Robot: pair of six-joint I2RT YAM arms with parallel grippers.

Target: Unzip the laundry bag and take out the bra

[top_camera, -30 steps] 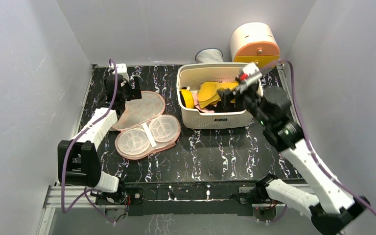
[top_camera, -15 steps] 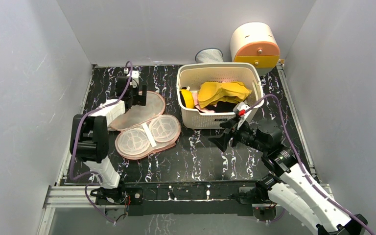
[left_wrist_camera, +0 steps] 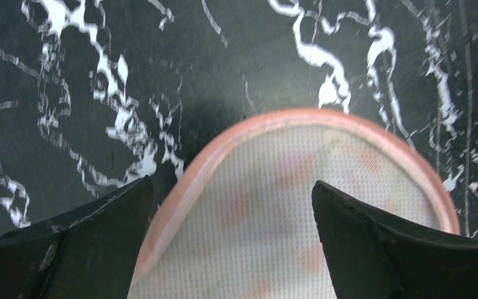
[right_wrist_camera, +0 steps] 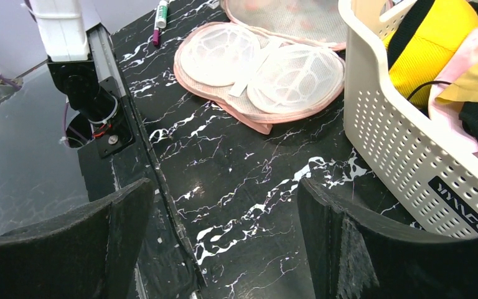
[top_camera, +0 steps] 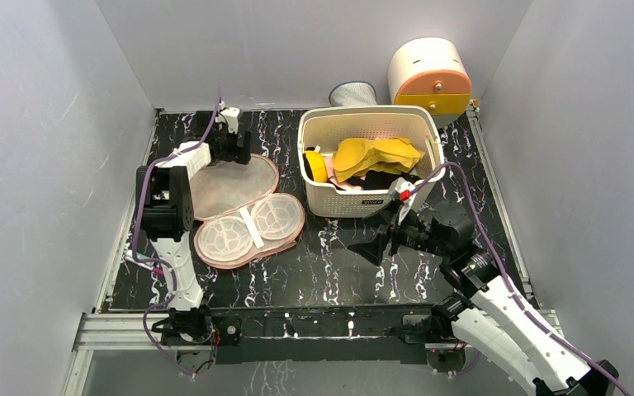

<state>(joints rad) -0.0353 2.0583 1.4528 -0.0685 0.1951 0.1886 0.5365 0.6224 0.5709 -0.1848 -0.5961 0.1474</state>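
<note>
The laundry bag (top_camera: 243, 210) lies unzipped and spread flat on the left of the table, its mesh lid (top_camera: 233, 183) folded back and white cup frames showing in the lower half. It also shows in the right wrist view (right_wrist_camera: 261, 68). The mustard-yellow bra (top_camera: 376, 155) lies on top in the white basket (top_camera: 363, 205). My left gripper (top_camera: 238, 148) is open and empty over the bag's far pink edge (left_wrist_camera: 236, 134), with one finger (left_wrist_camera: 87, 240) on either side. My right gripper (top_camera: 377, 246) is open and empty above the table in front of the basket; in its wrist view (right_wrist_camera: 224, 243) only tabletop lies between its fingers.
The basket (right_wrist_camera: 411, 131) also holds black and pink garments and a bright-yellow round object (top_camera: 315, 165). A cream and orange round container (top_camera: 429, 74) and a grey mesh item (top_camera: 353, 91) stand at the back. A marker (right_wrist_camera: 160, 14) lies near the bag.
My right arm has drawn back from over the basket and down, still well above the table in front of it. My left gripper has shifted right along the bag's far edge.
</note>
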